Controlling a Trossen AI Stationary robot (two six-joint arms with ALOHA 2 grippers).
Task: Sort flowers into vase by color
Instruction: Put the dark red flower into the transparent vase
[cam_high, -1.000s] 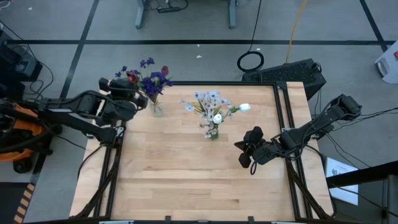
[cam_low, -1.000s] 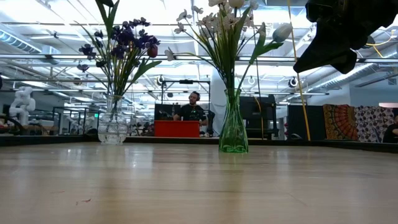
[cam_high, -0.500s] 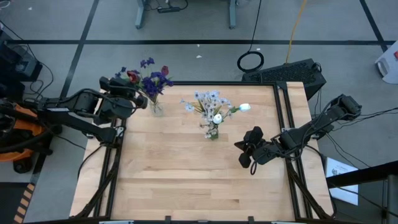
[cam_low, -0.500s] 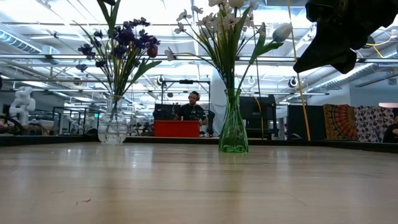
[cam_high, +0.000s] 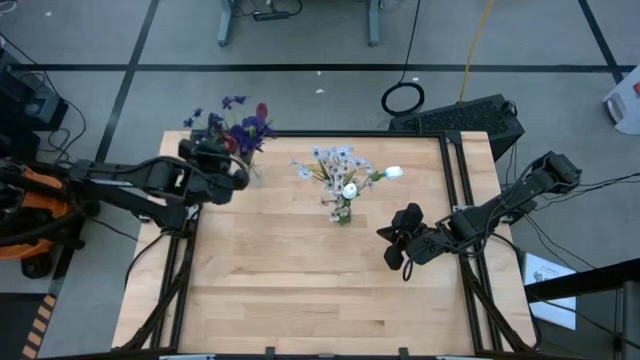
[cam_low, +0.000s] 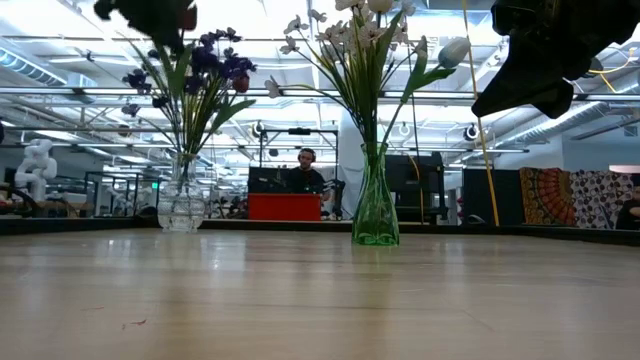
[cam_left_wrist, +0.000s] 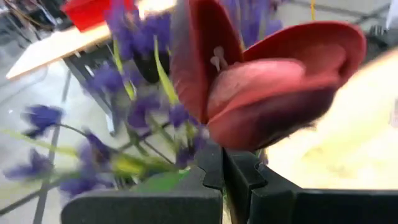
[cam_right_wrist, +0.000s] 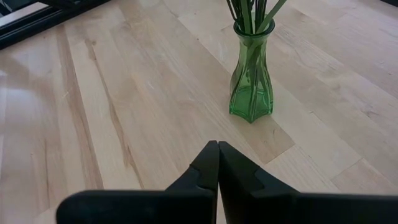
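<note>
A clear glass vase (cam_low: 181, 205) at the table's far left holds purple-blue flowers (cam_high: 240, 128) and a dark red tulip (cam_high: 263, 110). My left gripper (cam_high: 238, 166) is shut above this vase, with another dark red tulip bloom (cam_left_wrist: 261, 87) just past its fingertips. A green vase (cam_high: 342, 212) at the far middle holds pale white-lilac clusters (cam_high: 335, 160) and a white tulip bud (cam_high: 393, 172). My right gripper (cam_high: 398, 250) hangs shut above the table's right side, nothing in it, facing the green vase (cam_right_wrist: 251, 93). My left gripper is shut right under the dark red tulip's bloom (cam_left_wrist: 214, 134). The bloom covers the spot where the fingers (cam_left_wrist: 242, 177) meet the stem. The bloom stands above the fingertips, high over the clear vase's mouth among the purple flowers.
Bare wooden tabletop (cam_high: 300, 290) spreads over the near half. Black frame rails (cam_high: 460, 180) run along the table's sides. Beyond the far edge, a person sits at a red desk (cam_low: 285, 206).
My left gripper has sunk and gone toward the table's right, over the clear vase, carrying the dark red tulip. It now shows at the top left of the low view. My right gripper has kept still.
</note>
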